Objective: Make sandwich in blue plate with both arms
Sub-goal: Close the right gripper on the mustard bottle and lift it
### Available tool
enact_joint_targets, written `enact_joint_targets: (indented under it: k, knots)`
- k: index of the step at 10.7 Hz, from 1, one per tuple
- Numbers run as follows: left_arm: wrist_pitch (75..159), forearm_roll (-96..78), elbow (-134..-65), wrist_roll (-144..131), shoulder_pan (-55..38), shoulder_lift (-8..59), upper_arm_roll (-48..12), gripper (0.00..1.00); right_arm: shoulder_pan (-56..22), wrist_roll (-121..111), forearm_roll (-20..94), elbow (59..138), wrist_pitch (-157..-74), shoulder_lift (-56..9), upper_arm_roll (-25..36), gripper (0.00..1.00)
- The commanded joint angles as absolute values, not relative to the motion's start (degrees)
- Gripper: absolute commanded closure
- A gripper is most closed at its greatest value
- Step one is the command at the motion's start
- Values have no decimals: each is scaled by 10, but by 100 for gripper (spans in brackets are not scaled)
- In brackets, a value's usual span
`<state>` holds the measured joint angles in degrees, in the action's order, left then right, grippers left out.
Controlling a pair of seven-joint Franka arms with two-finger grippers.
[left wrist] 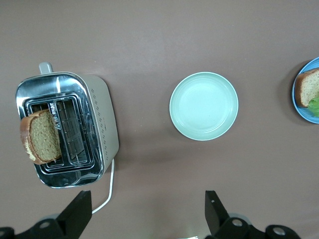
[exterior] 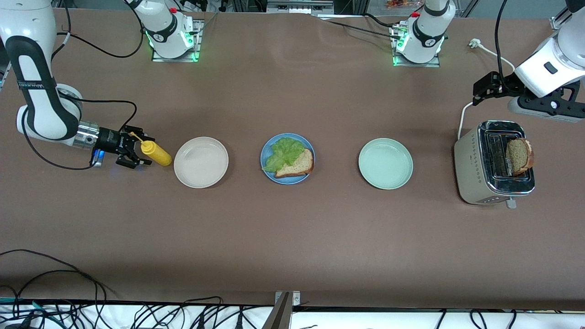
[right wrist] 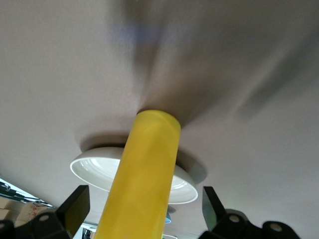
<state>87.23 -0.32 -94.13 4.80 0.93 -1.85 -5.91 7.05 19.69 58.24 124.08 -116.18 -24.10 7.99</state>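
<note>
The blue plate [exterior: 288,180] lies mid-table between two other plates. On it are a ruffled lettuce leaf [exterior: 284,153] and one slice of brown toast [exterior: 299,165], partly overlapping. A second slice [exterior: 518,155] stands out of a slot of the toaster [exterior: 475,173] at the left arm's end. My left gripper [exterior: 480,93] hangs open in the air next to the toaster [left wrist: 102,124], holding nothing [left wrist: 147,209]. My right gripper [exterior: 145,150] is low at the right arm's end. Its open fingers sit on either side of a yellow squeeze bottle [right wrist: 147,174] without closing on it.
A beige-white plate [exterior: 201,162] lies beside the yellow bottle [exterior: 157,154]. A pale green plate [exterior: 385,163] lies between the blue plate and the toaster. The toaster's white cord [exterior: 462,119] runs away from the front camera. Loose cables hang at the table's near edge.
</note>
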Motion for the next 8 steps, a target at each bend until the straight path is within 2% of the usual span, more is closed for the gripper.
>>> enact_joint_targets:
  k: [1,8]
  knots:
    - [872,-13,-934,51,8,-17,-57,0,72,199,617,1250,-1170,-235,69,0]
    - [872,-14,-934,51,8,-17,-57,0,67,193,633,1264,-1190,-240,53,4]
